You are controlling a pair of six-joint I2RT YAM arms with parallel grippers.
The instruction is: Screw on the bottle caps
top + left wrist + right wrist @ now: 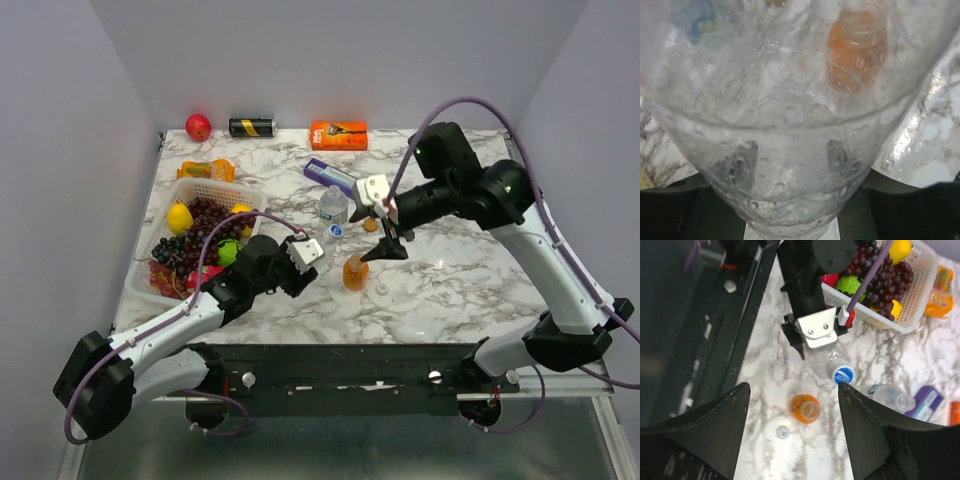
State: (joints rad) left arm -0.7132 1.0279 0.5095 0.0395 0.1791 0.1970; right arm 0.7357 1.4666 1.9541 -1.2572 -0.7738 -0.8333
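My left gripper is shut on a clear bottle that lies tilted, its neck pointing toward the table's middle. A blue cap sits on that neck. In the left wrist view this bottle fills the frame. My right gripper hangs open above the table, nothing between its fingers. Below it stands the short orange bottle, its mouth open, with a whitish cap lying beside it. A second clear bottle with a label stands further back. A small orange cap lies near it.
A white basket of grapes and fruit stands at the left. A purple box lies behind the bottles. At the far edge are an orange box, a black can and a red fruit.
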